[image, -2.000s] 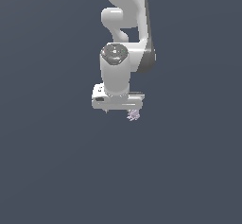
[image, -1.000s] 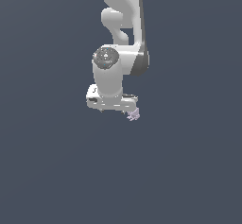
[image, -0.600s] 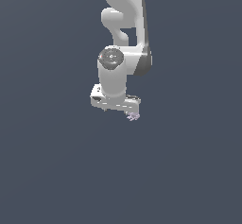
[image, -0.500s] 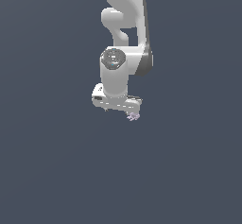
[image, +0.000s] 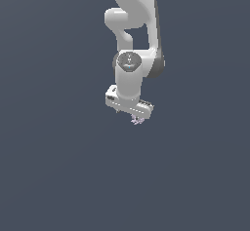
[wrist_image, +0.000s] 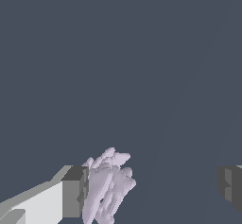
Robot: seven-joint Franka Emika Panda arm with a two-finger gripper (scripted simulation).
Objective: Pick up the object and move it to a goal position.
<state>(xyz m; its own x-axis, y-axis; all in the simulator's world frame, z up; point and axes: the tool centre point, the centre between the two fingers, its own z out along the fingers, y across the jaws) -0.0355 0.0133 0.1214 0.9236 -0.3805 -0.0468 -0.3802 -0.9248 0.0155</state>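
The object (image: 137, 121) is a tiny pale lavender lump with finger-like prongs. In the exterior view it sits just under the end of the white hand that lies toward that view's right. My gripper (image: 128, 114) hangs from the white arm and points down. In the wrist view the object (wrist_image: 107, 184) rests against one grey fingertip (wrist_image: 73, 191). The other fingertip (wrist_image: 230, 183) stands far from the object, with a wide gap between them. The gripper (wrist_image: 151, 186) is open and only one finger touches the lump.
A plain dark grey-blue surface (image: 58, 166) fills both views. The white arm (image: 134, 25) rises above the hand, out of the exterior view's top. No goal marker or other item shows.
Over two seconds the hand drifted slightly toward the exterior view's right and a little lower, with the wrist turning. The object stayed at almost the same spot under the hand.
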